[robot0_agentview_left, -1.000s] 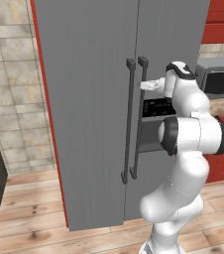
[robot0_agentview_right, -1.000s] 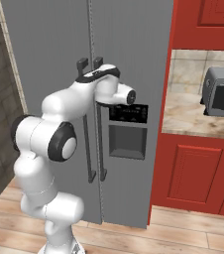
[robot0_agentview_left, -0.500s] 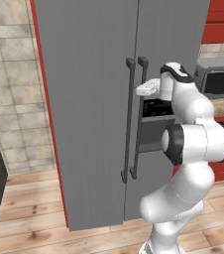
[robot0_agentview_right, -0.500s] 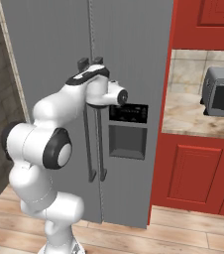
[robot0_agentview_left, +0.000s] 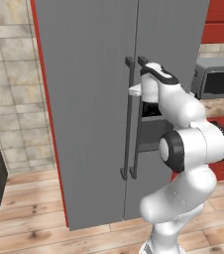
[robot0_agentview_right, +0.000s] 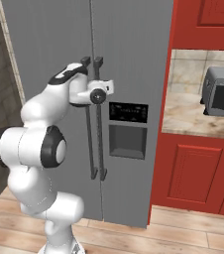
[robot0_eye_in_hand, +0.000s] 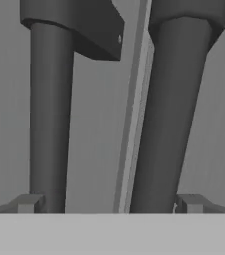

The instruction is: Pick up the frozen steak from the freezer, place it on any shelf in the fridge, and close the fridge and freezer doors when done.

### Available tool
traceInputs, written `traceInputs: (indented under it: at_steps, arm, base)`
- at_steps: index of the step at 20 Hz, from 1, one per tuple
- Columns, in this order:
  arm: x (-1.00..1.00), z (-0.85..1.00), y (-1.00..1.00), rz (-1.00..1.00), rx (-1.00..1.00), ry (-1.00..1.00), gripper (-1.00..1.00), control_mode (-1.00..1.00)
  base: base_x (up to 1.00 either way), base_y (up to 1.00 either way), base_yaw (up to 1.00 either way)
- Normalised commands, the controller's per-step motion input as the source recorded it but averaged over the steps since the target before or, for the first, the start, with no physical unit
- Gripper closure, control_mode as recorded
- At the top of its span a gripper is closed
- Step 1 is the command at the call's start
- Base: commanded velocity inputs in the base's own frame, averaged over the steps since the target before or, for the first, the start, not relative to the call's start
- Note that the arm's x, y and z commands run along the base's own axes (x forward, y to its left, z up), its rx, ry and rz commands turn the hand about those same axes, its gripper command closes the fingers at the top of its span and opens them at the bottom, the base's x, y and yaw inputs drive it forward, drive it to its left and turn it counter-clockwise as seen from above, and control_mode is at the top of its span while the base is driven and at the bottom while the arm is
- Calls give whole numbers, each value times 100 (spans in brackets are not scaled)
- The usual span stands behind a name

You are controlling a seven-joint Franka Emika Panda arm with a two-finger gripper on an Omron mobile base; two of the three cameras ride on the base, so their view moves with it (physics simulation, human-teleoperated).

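Fingers (robot0_eye_in_hand: 30, 203) spread beside door handles (robot0_eye_in_hand: 50, 119)

The robot's arm has swung its hand in toward the closed double-door unit. A second ago the gripper (robot0_agentview_left: 134, 91) was off to the dispenser side; now it sits right at the two dark bar handles (robot0_eye_in_hand: 50, 114), near their upper ends. In the hand view both bars rise just ahead of the fingertips (robot0_eye_in_hand: 30, 203), door seam between them.
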Motion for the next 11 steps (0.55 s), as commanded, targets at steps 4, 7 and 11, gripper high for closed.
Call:
traceInputs:
  at_steps: [4, 7, 11]
  arm:
    - [100, -36, 46, -52, -12, 0, -100, -100]
    - [62, -11, 6, -14, -2, 0, -100, -100]
    - [3, 0, 0, 0, 0, 0, -100, -100]
  base:
    - [0, 0, 0]
    - [0, 0, 0]
    - [0, 0, 0]
